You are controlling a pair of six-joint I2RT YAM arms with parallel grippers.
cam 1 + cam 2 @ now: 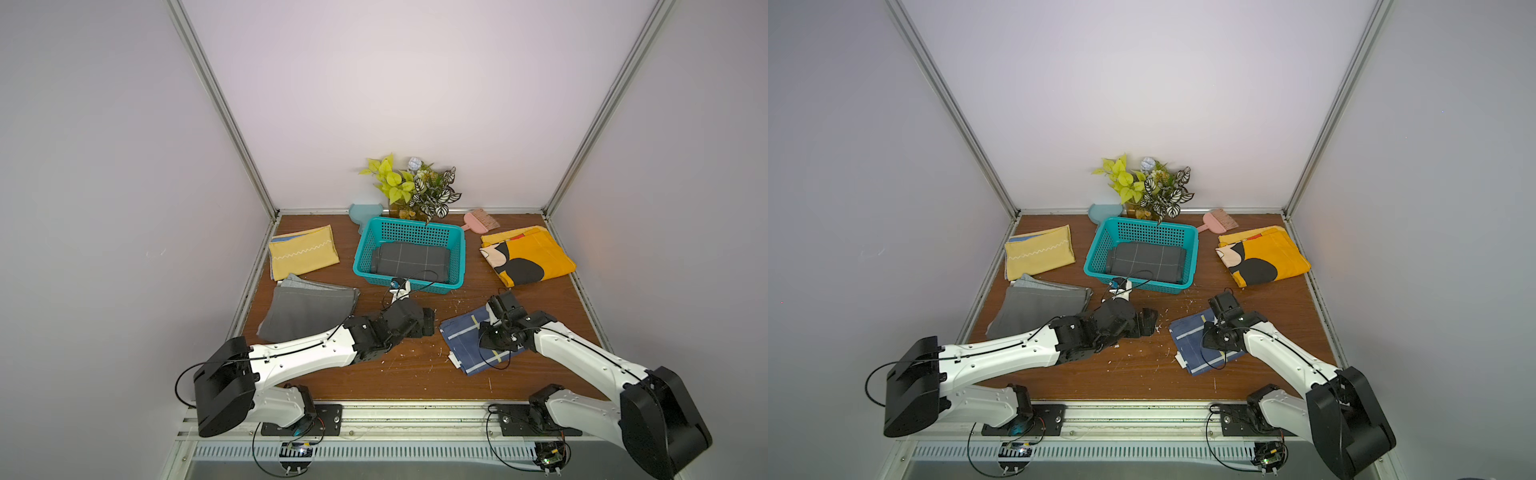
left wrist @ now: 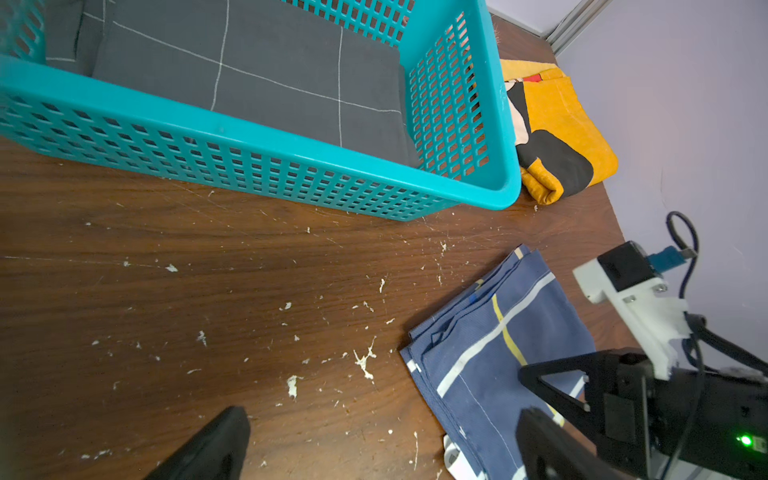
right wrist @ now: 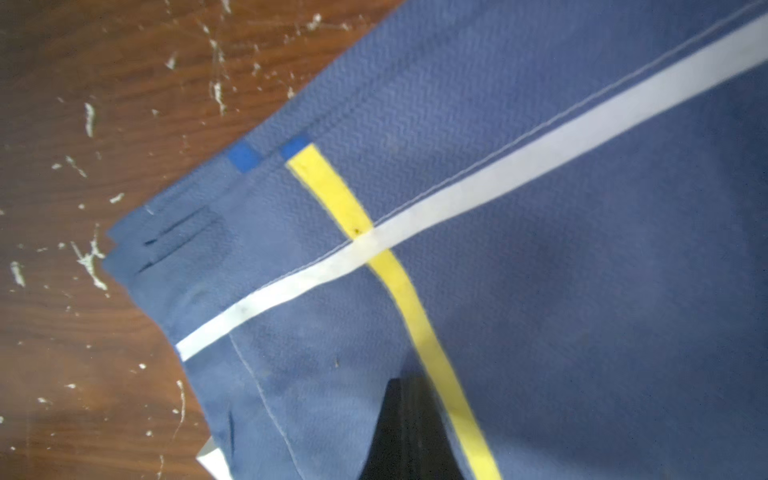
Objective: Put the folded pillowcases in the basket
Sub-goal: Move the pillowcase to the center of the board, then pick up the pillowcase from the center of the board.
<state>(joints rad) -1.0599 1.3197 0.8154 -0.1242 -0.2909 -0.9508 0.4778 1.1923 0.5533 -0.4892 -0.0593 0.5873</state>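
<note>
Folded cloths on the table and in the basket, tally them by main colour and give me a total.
Yellow: 1, zigzag-stitched cloth
Orange: 1, cartoon-print cloth
Grey: 2, plain cloth on the table, grid-lined cloth in the basket
Blue: 1, striped cloth
Total: 5

Counter (image 1: pixel 415 374): brown wood grain, scuffed, strewn with white flecks (image 2: pixel 365 361).
Back edge: leafy plant (image 1: pixel 411 187); pink hand brush (image 1: pixel 482 219); pale-blue dish-like item (image 1: pixel 360 214).
Left: folded yellow cloth (image 1: pixel 303 252) with a white zigzag; folded grey cloth (image 1: pixel 309 311).
Right rear: folded orange cloth (image 1: pixel 528 255) with black patches.
</note>
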